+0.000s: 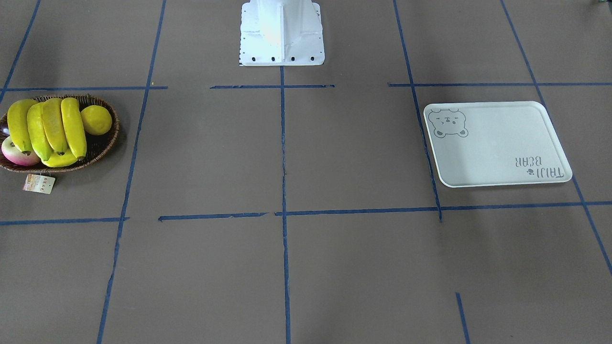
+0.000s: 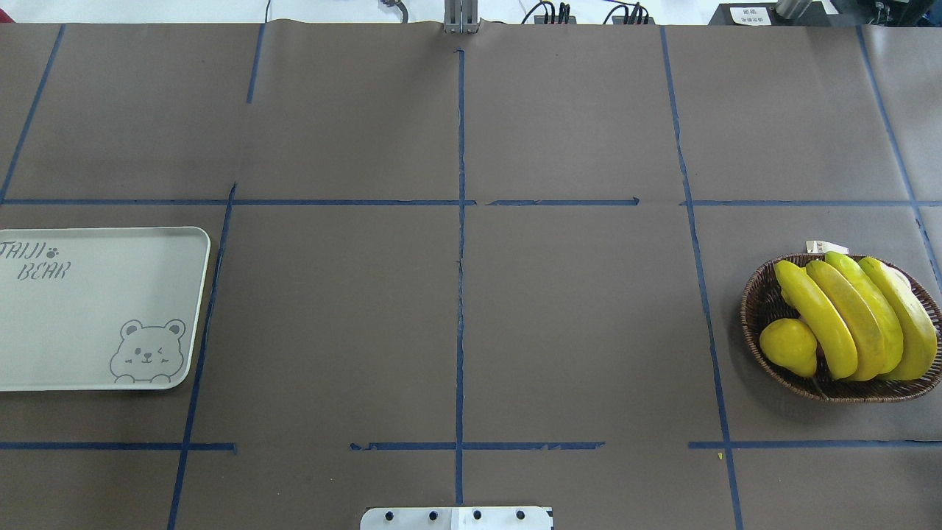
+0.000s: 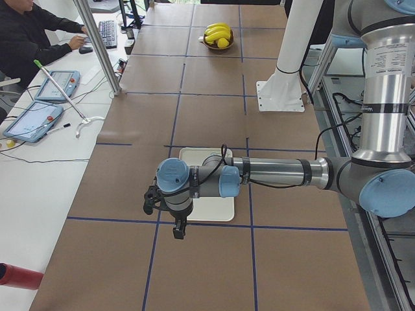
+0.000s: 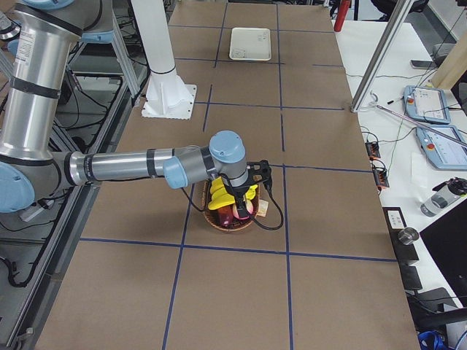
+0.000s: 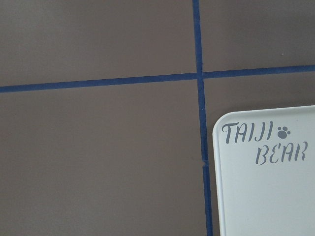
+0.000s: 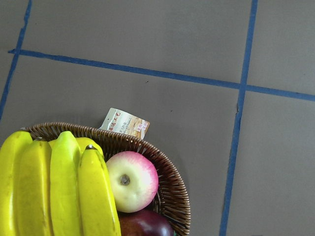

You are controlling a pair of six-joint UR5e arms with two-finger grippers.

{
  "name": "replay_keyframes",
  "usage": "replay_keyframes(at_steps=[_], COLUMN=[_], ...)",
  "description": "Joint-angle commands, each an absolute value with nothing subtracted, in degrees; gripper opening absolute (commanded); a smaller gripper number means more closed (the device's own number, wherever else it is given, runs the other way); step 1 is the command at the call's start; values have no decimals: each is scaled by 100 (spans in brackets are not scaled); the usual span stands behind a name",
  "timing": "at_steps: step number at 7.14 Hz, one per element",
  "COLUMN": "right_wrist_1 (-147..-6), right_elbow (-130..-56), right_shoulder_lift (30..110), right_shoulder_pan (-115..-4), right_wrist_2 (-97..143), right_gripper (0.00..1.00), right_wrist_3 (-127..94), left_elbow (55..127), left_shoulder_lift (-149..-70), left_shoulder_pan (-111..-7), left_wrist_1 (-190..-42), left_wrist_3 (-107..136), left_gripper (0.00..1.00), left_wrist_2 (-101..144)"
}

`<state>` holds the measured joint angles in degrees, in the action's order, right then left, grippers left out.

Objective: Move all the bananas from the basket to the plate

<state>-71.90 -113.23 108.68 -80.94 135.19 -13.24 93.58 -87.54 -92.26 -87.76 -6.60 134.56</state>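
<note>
You are at the very start. All four bananas (image 2: 854, 316) lie side by side in the basket (image 2: 758, 294), at the bench's end on the robot's right. The plate (image 2: 88, 316) at the opposite end carries nothing. The whole middle of the bench lies between them.

The right hand (image 4: 238, 211) hangs above the basket and the left hand (image 3: 178, 228) hangs near the plate's lettered corner. Both show only in the side views, so you cannot tell whether either is open or closed.

I judge the step in hand to be the first pick. The next move calls for lowering the right hand onto an outer banana, with the jaws across its width. The four are packed touching one another, and a lemon (image 2: 789, 346) rests against the one nearest the bench's middle. With basket and plate at opposite ends, you should expect a long carry or a hand-over.

The overhead view shows only bananas and the lemon in the basket. The right wrist camera adds a pink-and-cream fruit (image 6: 132, 181) and a dark purple one (image 6: 145, 223) tucked beside the bananas. It also shows the paper tag (image 6: 124, 123) lying outside the rim. The left wrist camera gives you only the plate's corner and bare bench. Neither the overhead nor the front-facing view shows an arm.
</note>
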Motion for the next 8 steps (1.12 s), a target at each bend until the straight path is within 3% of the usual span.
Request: replay_keyframes(at_steps=[1, 5, 8], right_wrist_1=[-6008, -5099, -4713], right_elbow=[-11373, -11268, -10874], right_shoulder_lift=[11188, 11206, 11267], right_shoulder_pan=[-7359, -6279, -6188], right_wrist_2=[13491, 12773, 12796], right_gripper=[100, 100, 98], right_wrist_3=[-2876, -4085, -3677], left_elbow=[9396, 9404, 9299], left_shoulder_lift=[-8754, -8772, -8754], left_shoulder_pan=[-9228, -9220, -9220], left_wrist_1=[-8780, -8841, -9069], left_wrist_3=[-668, -290, -290], left_gripper=[100, 100, 100], left_wrist_2=[13456, 13938, 13939])
